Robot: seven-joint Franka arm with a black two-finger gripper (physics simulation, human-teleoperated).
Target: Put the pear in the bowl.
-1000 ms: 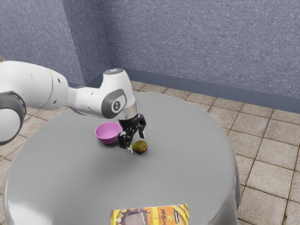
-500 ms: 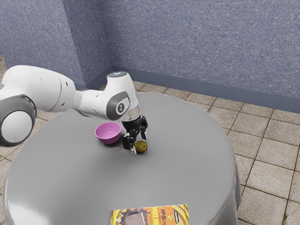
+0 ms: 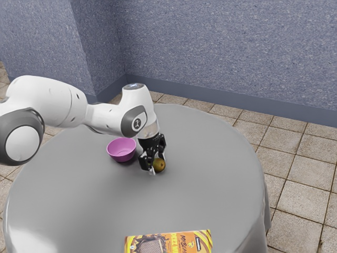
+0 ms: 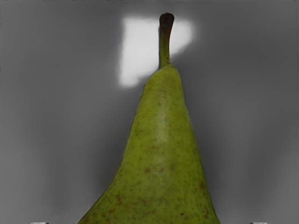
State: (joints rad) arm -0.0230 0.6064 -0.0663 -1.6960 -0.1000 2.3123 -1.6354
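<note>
The black two-finger gripper (image 3: pixel 158 164) has moved lower and toward the exterior view's right since the earlier frame. From that view's left, a round, pinkish-purple bowl (image 3: pixel 121 150) sits upright on the grey table (image 3: pixel 89 205); next, the gripper stands spread around the speckled green-brown pear (image 3: pixel 160 165), seemingly not pinching it, with the pear on the table, outside the bowl.

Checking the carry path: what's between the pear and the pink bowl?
In the exterior view, part of the black hand, down at the pear, then a short strip of grey tabletop before the bowl.
</note>
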